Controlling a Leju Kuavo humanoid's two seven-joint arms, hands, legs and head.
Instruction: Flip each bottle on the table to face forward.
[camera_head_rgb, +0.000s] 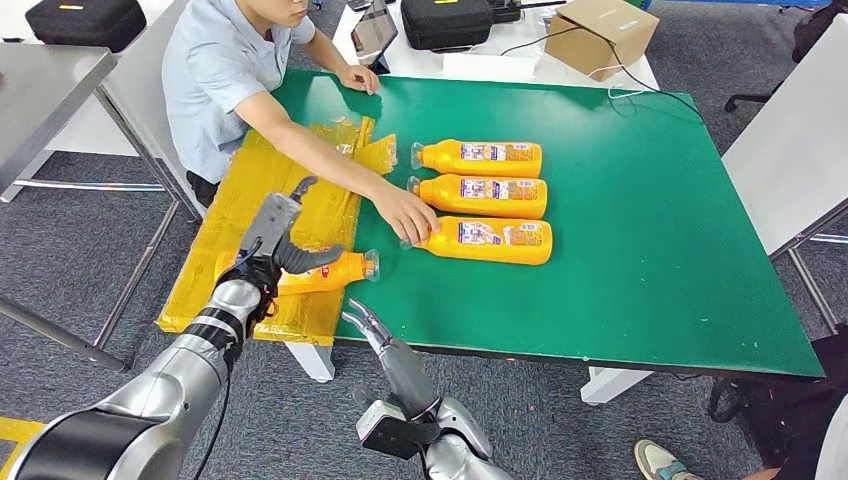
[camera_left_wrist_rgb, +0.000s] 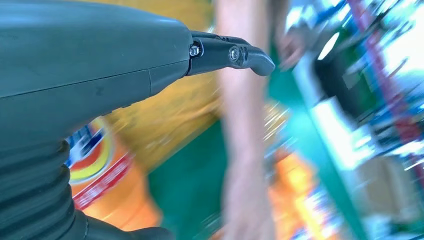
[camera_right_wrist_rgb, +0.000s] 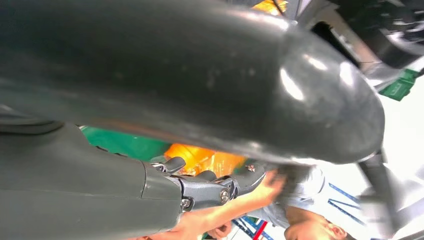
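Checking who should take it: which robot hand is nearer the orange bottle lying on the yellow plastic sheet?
Left. The left hand is open above the orange plastic bottle on the yellow plastic sheet, not touching it. The right hand hovers past the green table's near edge, apart from it.

A green-topped table (camera_head_rgb: 640, 250) on white legs stands on grey carpet (camera_head_rgb: 80, 250) patterned with fine lines. Crinkled yellow plastic sheeting (camera_head_rgb: 230, 225) covers its left end. Beyond the far edge is a white table (camera_head_rgb: 500, 65) carrying a black case (camera_head_rgb: 445, 22), a cardboard box (camera_head_rgb: 600, 35), a tablet (camera_head_rgb: 373, 30) and a trailing cable. A second black case (camera_head_rgb: 85, 20) lies on a surface at the upper left. A grey metal table (camera_head_rgb: 45, 85) with slim legs stands at the left, and another pale tabletop (camera_head_rgb: 790, 150) comes in from the right. A black chair base (camera_head_rgb: 750, 98) sits on the carpet at the upper right. The light is even and bright, with soft shadows.
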